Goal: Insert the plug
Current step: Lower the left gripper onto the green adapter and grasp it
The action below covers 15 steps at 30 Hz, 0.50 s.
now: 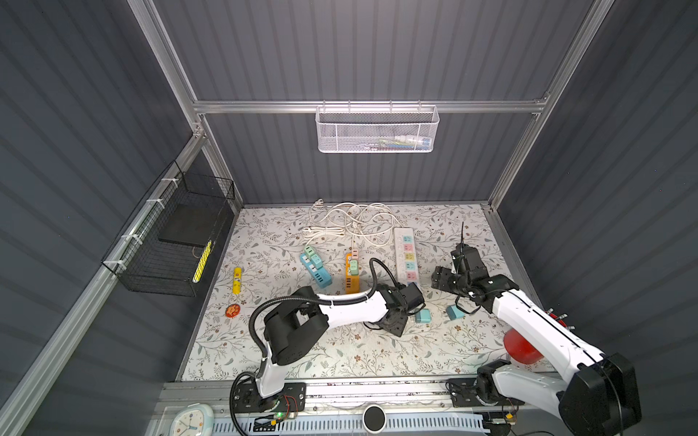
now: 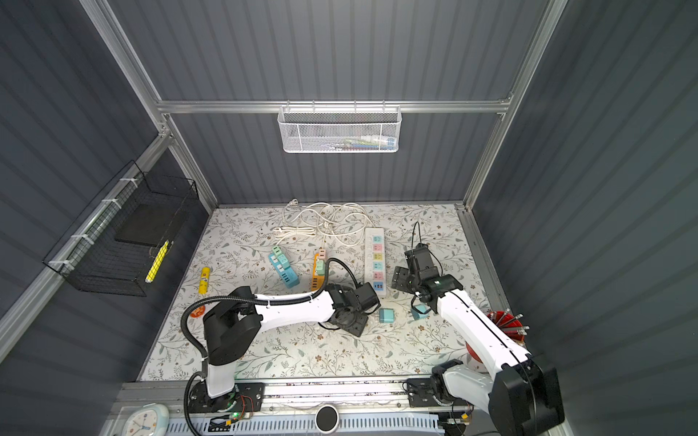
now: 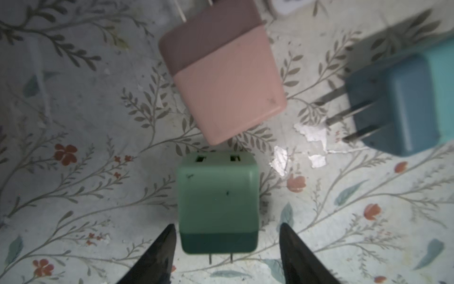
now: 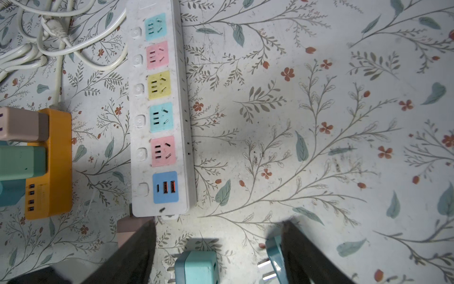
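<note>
Green plug [image 3: 217,196] lies between parted fingers of the left pincer [image 3: 227,232].

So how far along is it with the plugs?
Plugs already sit in the orange strip and blue strip. The left gripper, open, straddles a loose green plug, not gripping yet. A pink plug and blue plug lie loose; the white strip is empty.

Long power strip [image 1: 406,256] at centre, two shorter strips [image 1: 315,270] to its left, cables [image 1: 340,219] behind, loose plugs [image 1: 423,315] in front
</note>
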Each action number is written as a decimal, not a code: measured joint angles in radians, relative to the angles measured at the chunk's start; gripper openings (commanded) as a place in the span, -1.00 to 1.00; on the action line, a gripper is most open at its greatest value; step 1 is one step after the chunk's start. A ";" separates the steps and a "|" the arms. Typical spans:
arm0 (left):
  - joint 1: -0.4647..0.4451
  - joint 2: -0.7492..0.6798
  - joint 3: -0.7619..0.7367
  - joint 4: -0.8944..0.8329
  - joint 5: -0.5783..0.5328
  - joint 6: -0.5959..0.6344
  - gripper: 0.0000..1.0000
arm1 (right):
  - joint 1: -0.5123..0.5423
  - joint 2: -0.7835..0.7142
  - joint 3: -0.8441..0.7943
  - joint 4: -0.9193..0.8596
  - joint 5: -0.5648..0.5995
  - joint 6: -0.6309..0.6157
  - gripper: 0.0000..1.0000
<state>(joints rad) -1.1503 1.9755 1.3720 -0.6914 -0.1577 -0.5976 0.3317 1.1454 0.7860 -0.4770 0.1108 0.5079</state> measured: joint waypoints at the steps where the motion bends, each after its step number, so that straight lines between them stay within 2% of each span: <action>1: 0.000 0.009 0.001 -0.002 0.003 0.004 0.30 | 0.000 0.000 -0.001 0.000 -0.004 -0.002 0.60; 8: 0.006 0.058 0.081 -0.021 0.006 0.039 0.31 | 0.000 0.000 -0.001 0.003 -0.023 -0.018 0.61; 15: 0.028 0.065 0.088 -0.045 0.002 0.055 0.07 | 0.000 0.005 -0.001 0.006 -0.034 -0.024 0.61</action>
<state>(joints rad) -1.1221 2.0407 1.4601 -0.7361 -0.1558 -0.5423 0.3317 1.1507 0.7853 -0.4706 0.0765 0.4843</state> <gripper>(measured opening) 0.563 0.804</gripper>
